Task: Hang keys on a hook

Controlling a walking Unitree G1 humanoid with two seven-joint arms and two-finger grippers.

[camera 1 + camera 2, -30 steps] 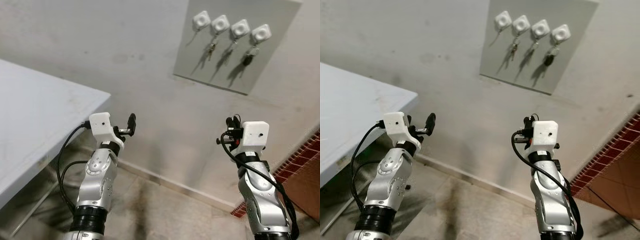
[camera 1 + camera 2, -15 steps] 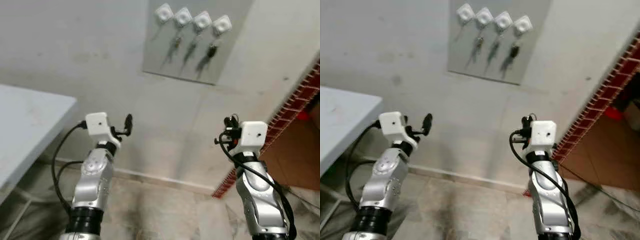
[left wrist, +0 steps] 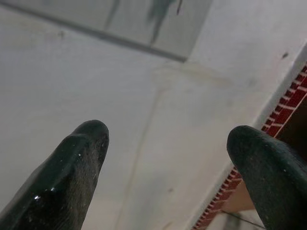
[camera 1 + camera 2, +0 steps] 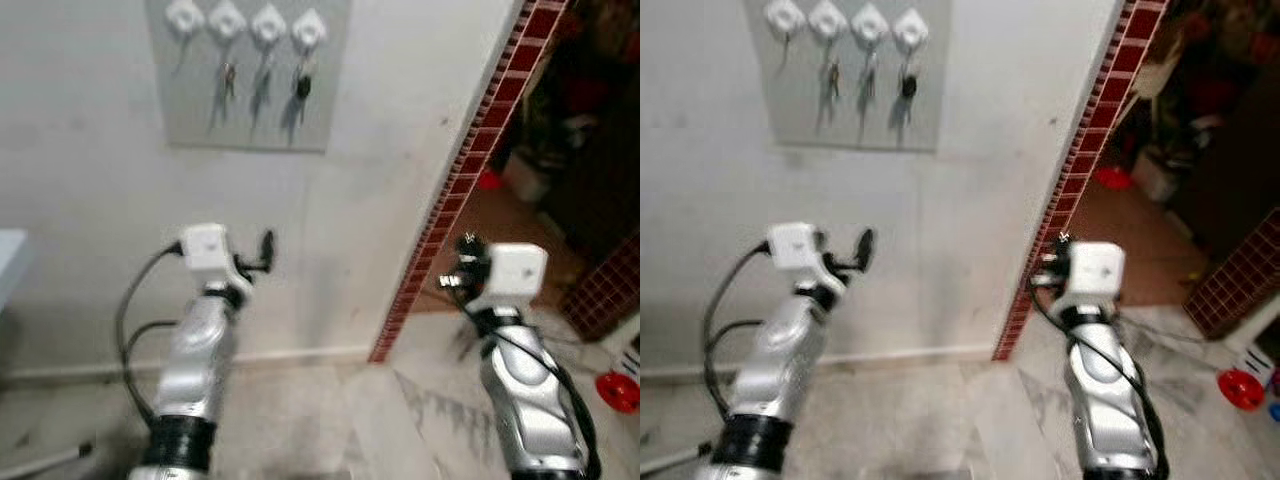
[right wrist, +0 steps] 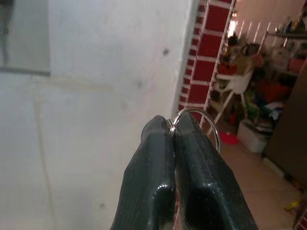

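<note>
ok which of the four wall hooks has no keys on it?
The leftmost hook. The other three hooks each carry hanging keys; under this one there is just a shadow on the grey board.

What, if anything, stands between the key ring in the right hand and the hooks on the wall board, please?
Nothing visible does. The right hand pinches the key ring in open air; the hooks sit up on the wall board, toward the robot's left, with bare wall between.
</note>
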